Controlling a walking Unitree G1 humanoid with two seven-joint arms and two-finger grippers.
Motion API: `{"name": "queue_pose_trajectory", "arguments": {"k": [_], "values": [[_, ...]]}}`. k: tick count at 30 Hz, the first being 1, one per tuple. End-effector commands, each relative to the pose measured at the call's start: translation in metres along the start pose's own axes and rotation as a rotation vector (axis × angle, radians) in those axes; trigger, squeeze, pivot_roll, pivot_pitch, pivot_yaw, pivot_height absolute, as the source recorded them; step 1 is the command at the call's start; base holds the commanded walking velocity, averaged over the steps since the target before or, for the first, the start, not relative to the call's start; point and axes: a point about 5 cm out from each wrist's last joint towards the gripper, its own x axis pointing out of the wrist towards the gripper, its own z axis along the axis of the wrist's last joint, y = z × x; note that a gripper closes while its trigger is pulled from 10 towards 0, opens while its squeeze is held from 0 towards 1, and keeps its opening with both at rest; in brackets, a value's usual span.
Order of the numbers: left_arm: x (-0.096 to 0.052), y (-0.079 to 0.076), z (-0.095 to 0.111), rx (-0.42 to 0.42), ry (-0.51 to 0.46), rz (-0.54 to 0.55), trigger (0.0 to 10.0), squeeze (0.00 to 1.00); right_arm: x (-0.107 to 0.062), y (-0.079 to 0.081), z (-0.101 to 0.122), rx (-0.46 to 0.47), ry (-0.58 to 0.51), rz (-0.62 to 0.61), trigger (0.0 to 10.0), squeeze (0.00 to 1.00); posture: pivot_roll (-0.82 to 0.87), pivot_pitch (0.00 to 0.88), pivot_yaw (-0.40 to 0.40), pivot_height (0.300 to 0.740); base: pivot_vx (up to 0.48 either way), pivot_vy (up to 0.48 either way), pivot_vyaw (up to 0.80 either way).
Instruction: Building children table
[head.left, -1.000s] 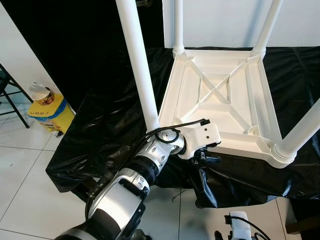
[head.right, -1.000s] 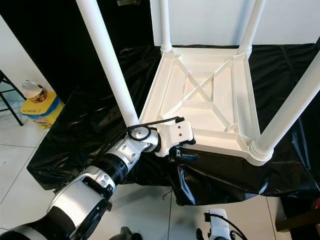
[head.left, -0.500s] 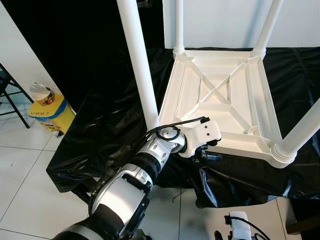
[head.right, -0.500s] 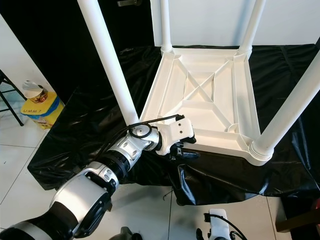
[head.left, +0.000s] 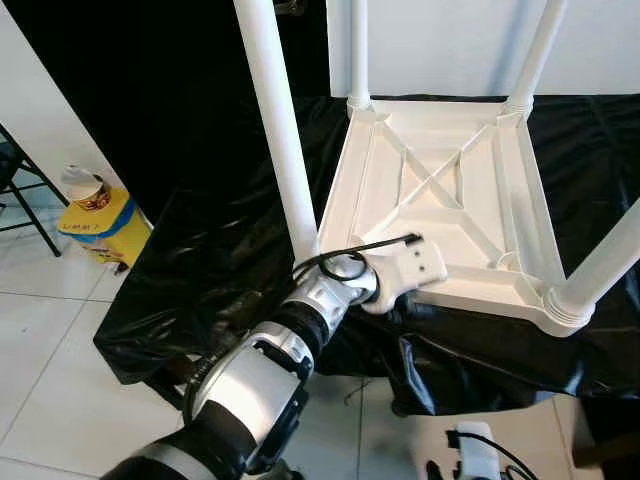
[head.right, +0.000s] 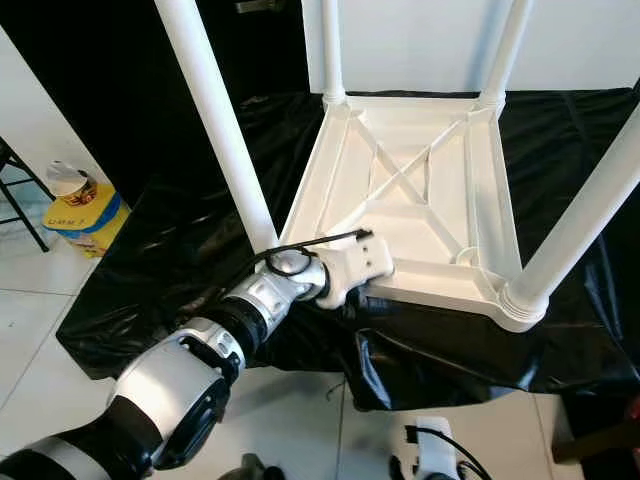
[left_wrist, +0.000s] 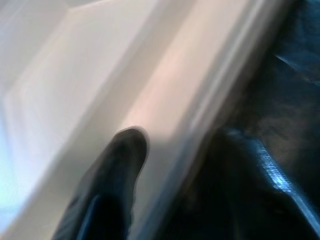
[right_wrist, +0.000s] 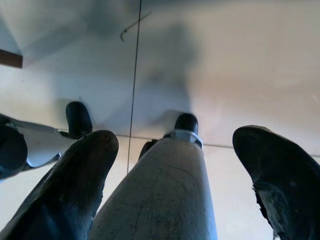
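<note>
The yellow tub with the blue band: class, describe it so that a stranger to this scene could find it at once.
Start at the upturned white table lying legs-up on the black sheet. Look past the sheet's edge on the robot's left, down to the tiled floor beside the wall. There sits the yellow tub, with a small cup on its lid, the one brightly coloured thing among black and white.

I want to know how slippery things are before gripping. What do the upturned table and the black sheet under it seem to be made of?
The table looks like moulded white plastic with a smooth semi-matte finish: its underside shows cast ribs in an X and sockets holding round legs. The black sheet appears to be thin glossy plastic film, judging by its sharp wrinkles and bright highlights. The left gripper rests at the table's near edge.
</note>
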Motion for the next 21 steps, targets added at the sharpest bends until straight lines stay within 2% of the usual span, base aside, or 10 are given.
{"name": "queue_pose_trajectory", "arguments": {"k": [1,4,6,7,8,16,17,19,20,21], "values": [[-0.003,0.010,-0.011,-0.036,0.057,0.169,10.0,0.00,-0.004,0.004,-0.019,0.015,0.075,0.008,10.0,0.14,-0.01,0.054,0.076,0.740,0.000,0.000,0.00],[-0.006,0.016,-0.014,-0.052,0.080,0.194,9.8,0.00,-0.004,0.003,-0.019,0.020,0.075,0.006,10.0,0.14,-0.01,0.055,0.076,0.740,0.000,0.000,0.00],[-0.007,0.019,-0.015,-0.051,0.083,0.200,8.8,0.00,-0.003,0.003,-0.019,0.022,0.075,0.006,10.0,0.14,-0.01,0.056,0.075,0.740,0.000,0.000,0.00],[-0.008,0.021,-0.017,-0.055,0.091,0.205,6.8,0.00,-0.003,0.003,-0.019,0.023,0.075,0.006,10.0,0.14,-0.01,0.058,0.074,0.740,0.000,0.000,0.00],[-0.009,0.023,-0.017,-0.045,0.085,0.208,7.6,0.00,-0.003,0.003,-0.019,0.024,0.075,0.006,10.0,0.14,-0.01,0.061,0.076,0.740,0.000,0.000,0.00],[-0.009,0.019,-0.014,-0.028,0.037,0.146,7.1,0.00,-0.003,0.003,-0.018,0.033,0.074,0.005,10.0,0.14,0.00,0.067,0.077,0.740,0.000,0.000,0.00],[-0.008,0.016,-0.014,-0.031,0.023,0.106,4.8,0.00,-0.003,0.003,-0.018,0.034,0.074,0.005,10.0,0.14,0.00,0.067,0.077,0.740,0.000,0.000,0.00],[-0.008,0.013,-0.013,-0.032,0.015,0.070,4.5,0.00,-0.003,0.003,-0.018,0.035,0.074,0.004,10.0,0.14,0.00,0.069,0.078,0.740,0.000,0.000,0.00],[-0.007,0.008,-0.013,-0.049,-0.003,0.005,2.0,0.00,-0.003,0.003,-0.018,0.036,0.074,0.004,10.0,0.14,-0.01,0.070,0.077,0.740,0.000,0.000,0.00],[-0.007,0.005,-0.013,-0.062,-0.014,-0.038,2.0,0.00,-0.003,0.003,-0.018,0.037,0.074,0.003,10.0,0.14,-0.01,0.071,0.078,0.740,0.000,0.000,0.00]]}}
